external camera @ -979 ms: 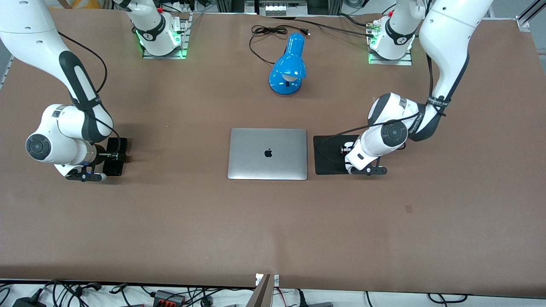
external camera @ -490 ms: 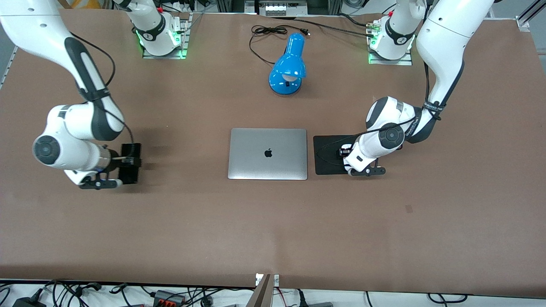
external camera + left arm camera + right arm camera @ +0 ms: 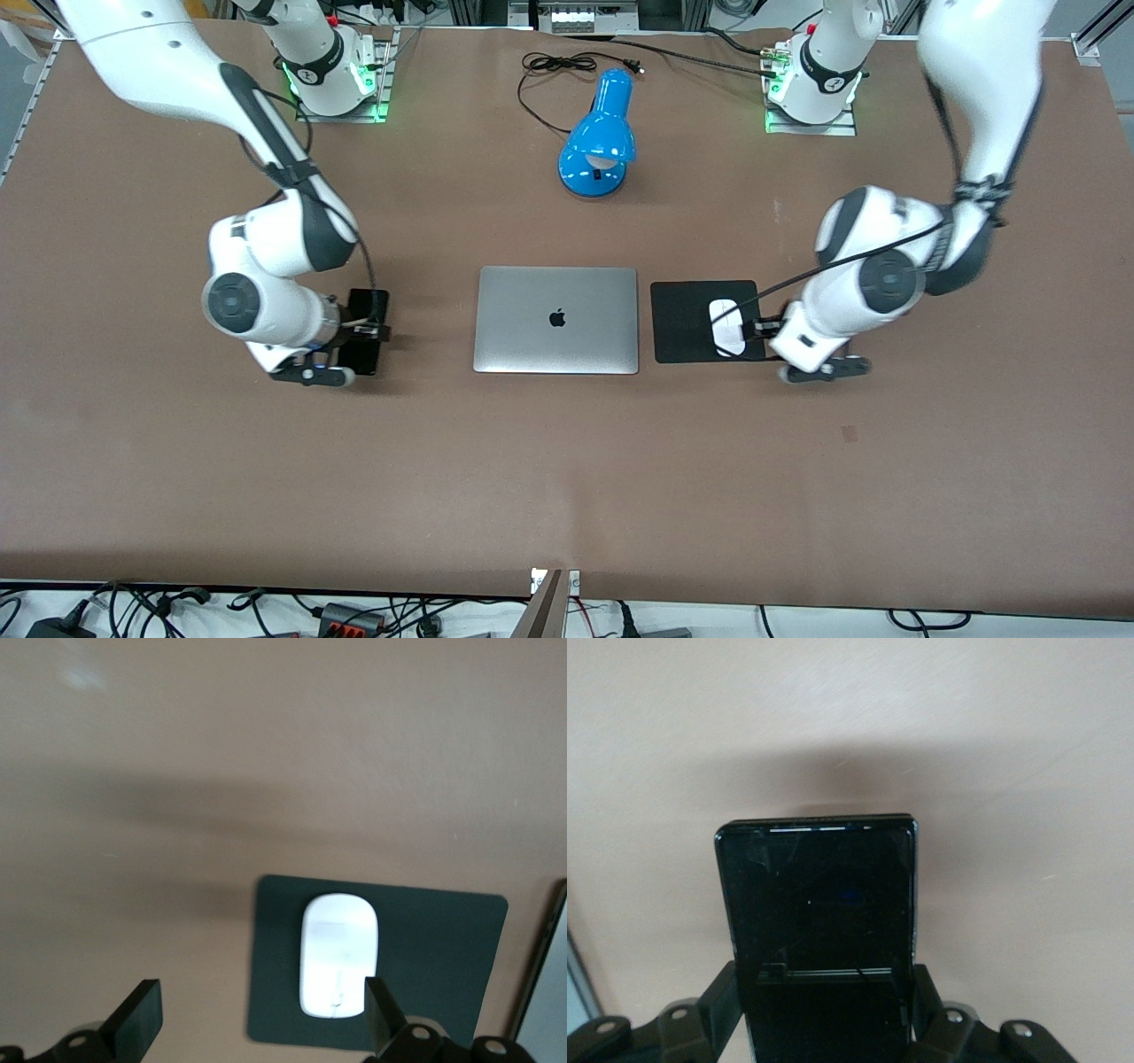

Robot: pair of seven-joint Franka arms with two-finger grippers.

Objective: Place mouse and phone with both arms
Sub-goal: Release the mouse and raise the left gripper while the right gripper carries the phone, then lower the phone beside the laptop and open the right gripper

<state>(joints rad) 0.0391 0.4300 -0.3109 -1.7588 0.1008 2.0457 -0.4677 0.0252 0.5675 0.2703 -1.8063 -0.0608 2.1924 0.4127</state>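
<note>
The mouse [image 3: 725,326] [image 3: 338,954] is lying on the black pad [image 3: 687,322] [image 3: 443,957], toward the pad's edge at the left arm's end, beside the closed laptop [image 3: 556,320]. The left gripper [image 3: 764,330] [image 3: 257,1028] is hovering over that edge, fingers [image 3: 137,1020] spread wide, gripping nothing. The phone [image 3: 363,330] [image 3: 818,904] is being clamped between the right gripper's [image 3: 359,330] [image 3: 824,992] fingers [image 3: 718,1001], over the table near the laptop's other edge. A blue lamp [image 3: 599,137] is sitting nearer the bases.

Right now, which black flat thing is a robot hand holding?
The slim black phone, clamped in the right gripper. The square black mouse pad just lies flat under the white mouse.
</note>
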